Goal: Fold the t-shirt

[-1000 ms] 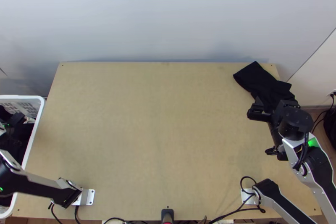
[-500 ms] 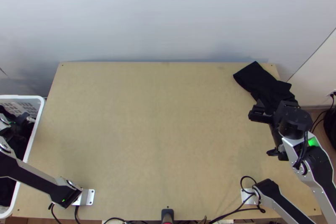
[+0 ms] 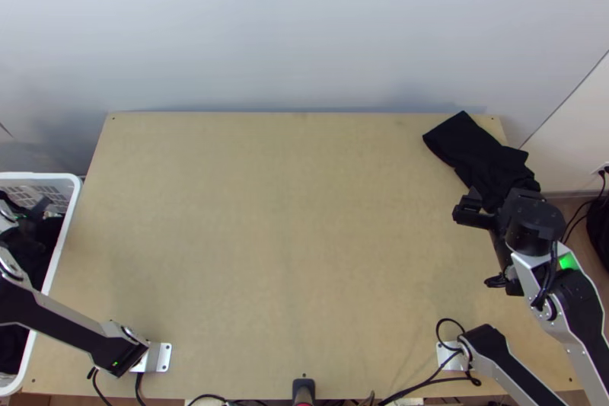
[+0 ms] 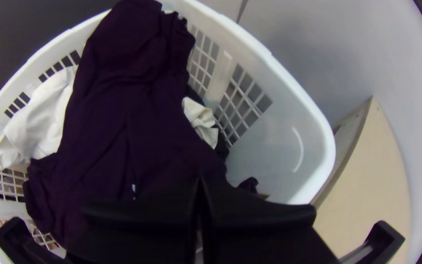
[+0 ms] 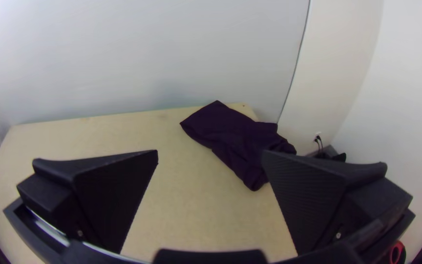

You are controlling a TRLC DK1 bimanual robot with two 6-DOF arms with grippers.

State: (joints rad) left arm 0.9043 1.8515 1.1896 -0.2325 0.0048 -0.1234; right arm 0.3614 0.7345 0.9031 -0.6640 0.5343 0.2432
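Observation:
My left gripper (image 3: 36,212) is low over the laundry basket (image 3: 70,212) at the table's left. In the left wrist view, the fingers of this gripper (image 4: 200,188) stand together above dark cloth (image 4: 128,112), which lies rumpled in the basket; I cannot tell that they pinch any of it. My right gripper (image 3: 496,209) is by the table's right edge, just nearer than a black garment (image 3: 476,148) at the far right corner. From the right wrist, the gripper (image 5: 210,154) is wide apart with nothing between its fingers, and the garment (image 5: 235,137) lies beyond, flat at one end, bunched at the other.
White cloth (image 4: 42,115) lies beside the dark cloth in the basket. The wooden table (image 3: 282,238) is bare across its middle and left. A wall runs behind the far edge. Cables (image 3: 434,379) lie near the right arm's base.
My left arm has shifted up the picture over the basket. My right gripper has moved very slightly rightward. The black garment on the table has stayed put.

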